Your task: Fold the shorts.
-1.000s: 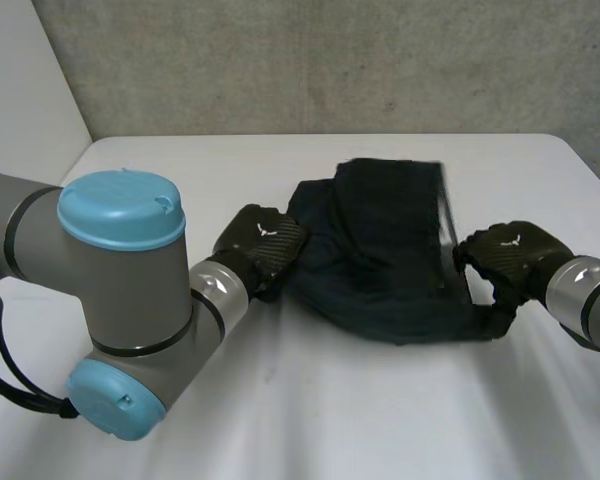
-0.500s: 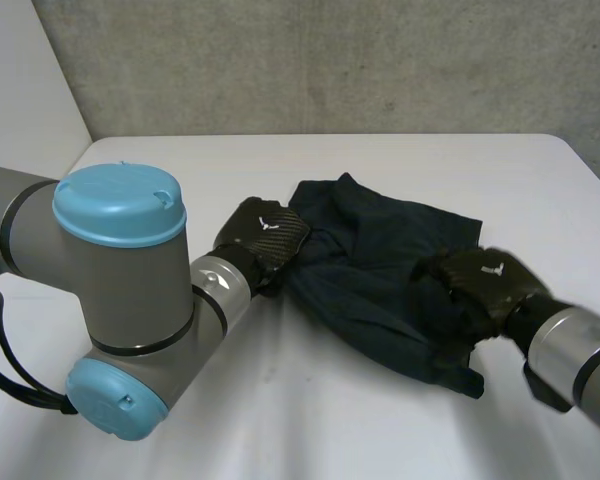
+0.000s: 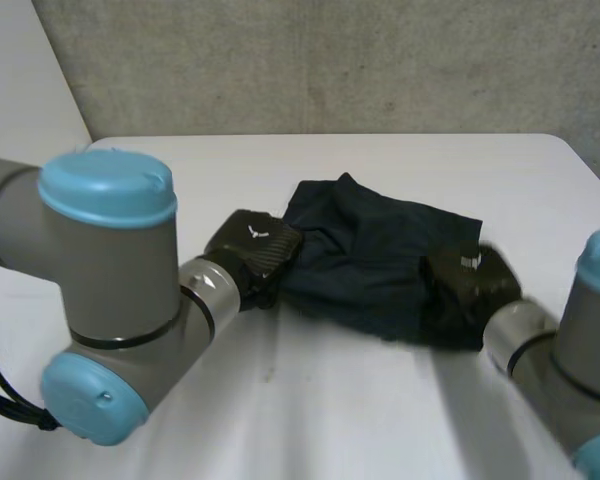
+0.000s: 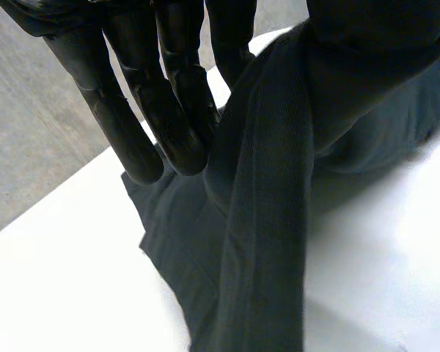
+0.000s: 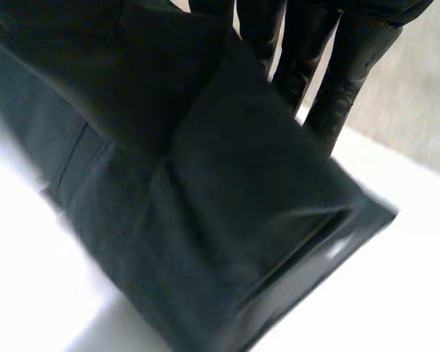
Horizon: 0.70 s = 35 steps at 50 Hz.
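Note:
The dark navy shorts lie bunched in the middle of the white table. My left hand is at their left edge. In the left wrist view its straight fingers pinch a raised band of the shorts against the thumb. My right hand sits on the shorts' right near corner. In the right wrist view the shorts rise in a fold up to the palm, held between the thumb and the fingers.
A grey concrete wall stands behind the table's far edge. My left arm's elbow looms over the near left of the table, and my right arm comes in from the near right.
My right hand has moved left and nearer along the shorts' right side and closed on the cloth. The shorts have bunched up. My left hand has kept its hold and barely moved.

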### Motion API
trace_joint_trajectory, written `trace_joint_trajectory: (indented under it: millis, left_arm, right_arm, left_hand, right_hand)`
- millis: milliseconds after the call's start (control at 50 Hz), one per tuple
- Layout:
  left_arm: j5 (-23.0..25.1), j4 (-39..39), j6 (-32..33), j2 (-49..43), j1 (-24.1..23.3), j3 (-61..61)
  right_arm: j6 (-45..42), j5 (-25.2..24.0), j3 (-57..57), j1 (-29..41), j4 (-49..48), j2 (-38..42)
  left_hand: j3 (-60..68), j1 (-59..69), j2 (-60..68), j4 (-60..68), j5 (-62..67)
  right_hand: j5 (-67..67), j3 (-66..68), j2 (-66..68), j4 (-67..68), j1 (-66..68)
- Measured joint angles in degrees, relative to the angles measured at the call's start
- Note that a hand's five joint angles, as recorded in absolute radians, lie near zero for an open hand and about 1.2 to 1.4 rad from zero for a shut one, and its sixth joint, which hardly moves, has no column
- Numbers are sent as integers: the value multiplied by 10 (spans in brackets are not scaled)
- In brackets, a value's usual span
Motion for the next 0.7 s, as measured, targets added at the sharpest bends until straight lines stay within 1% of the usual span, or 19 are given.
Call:
trace_joint_trajectory:
  millis: [20, 40, 80, 120, 160, 180, 220, 280, 320, 380, 420, 440, 460, 480, 560, 620, 660, 680, 700]
  left_arm:
    - [0, 0, 0, 0, 0, 0]
    - [0, -22, 7, 18, 1, 12]
    - [0, -37, 13, 30, 1, 20]
    - [0, -76, 34, 62, 1, 42]
    - [1, -99, 48, 81, 1, 55]
    - [1, -117, 62, 96, 1, 65]
    - [1, -144, 85, 117, 1, 81]
    - [0, -165, 108, 130, 2, 91]
    - [0, -172, 121, 127, 2, 91]
    - [-1, -176, 130, 103, 3, 88]
    - [-1, -175, 134, 70, 4, 86]
    - [-1, -175, 134, 70, 4, 86]
    - [-2, -174, 137, 28, 7, 86]
    - [-2, -174, 138, 20, 8, 87]
    - [-9, -170, 158, -82, 27, 116]
    - [-16, -169, 172, -126, 37, 139]
    - [-32, -164, 205, -184, 49, 203]
    - [-35, -162, 210, -190, 51, 214]
    - [-44, -152, 228, -209, 54, 253]
  right_arm:
    - [0, 0, 0, 0, 0, 0]
    - [-49, -9, -28, 0, 19, -32]
    - [-85, -15, -47, -1, 40, -54]
    - [-166, -23, -99, -3, 99, -94]
    - [-208, -25, -129, -5, 138, -111]
    - [-238, -27, -157, -6, 174, -123]
    - [-276, -28, -201, -7, 241, -132]
    - [-300, -31, -243, -6, 315, -125]
    - [-306, -33, -263, -6, 359, -104]
    - [-307, -34, -275, -4, 391, -64]
    - [-306, -33, -278, -3, 401, -31]
    - [-306, -33, -278, -3, 401, -31]
    - [-306, -32, -280, -1, 404, 12]
    - [-306, -32, -281, -1, 404, 19]
    - [-305, -29, -303, 4, 387, 101]
    - [-305, -28, -319, 7, 374, 133]
    - [-303, -24, -353, 10, 338, 172]
    - [-303, -23, -359, 10, 332, 175]
    - [-303, -19, -378, 11, 309, 186]
  left_hand:
    - [0, 0, 0, 0, 0]
    - [0, 0, 0, 0, 0]
    - [0, 0, 0, 0, 0]
    - [0, 0, 0, 0, 0]
    - [0, 0, 0, 0, 0]
    - [0, 0, 0, 0, 0]
    - [0, 0, 0, 0, 0]
    - [0, 0, 0, 0, 0]
    - [0, 0, 0, 0, 0]
    - [0, 0, 0, 0, 0]
    - [0, 0, 0, 0, 0]
    - [0, 0, 0, 0, 0]
    - [0, 0, 0, 0, 0]
    - [0, 0, 0, 0, 0]
    - [0, 0, 0, 0, 0]
    - [0, 0, 0, 0, 0]
    - [0, 0, 0, 0, 0]
    - [0, 0, 0, 0, 0]
    - [0, 0, 0, 0, 0]
  right_hand:
    - [0, 0, 0, 0, 0]
    - [1, 0, 0, 0, 0]
    - [5, 0, 0, 0, 0]
    - [5, 0, 0, 0, 0]
    - [5, 0, 0, 0, 0]
    - [5, 0, 0, 0, 0]
    - [5, 0, 0, 0, 0]
    - [5, 0, 0, 0, 0]
    - [5, 0, 0, 0, 0]
    - [5, 0, 0, 0, 0]
    - [5, 0, 0, 0, 0]
    - [5, 0, 0, 0, 0]
    - [5, 0, 0, 0, 0]
    - [5, 0, 0, 0, 0]
    - [5, 0, 0, 0, 0]
    - [6, 0, 0, 0, 0]
    - [7, 0, 0, 0, 0]
    - [7, 0, 0, 0, 0]
    - [7, 0, 0, 0, 0]
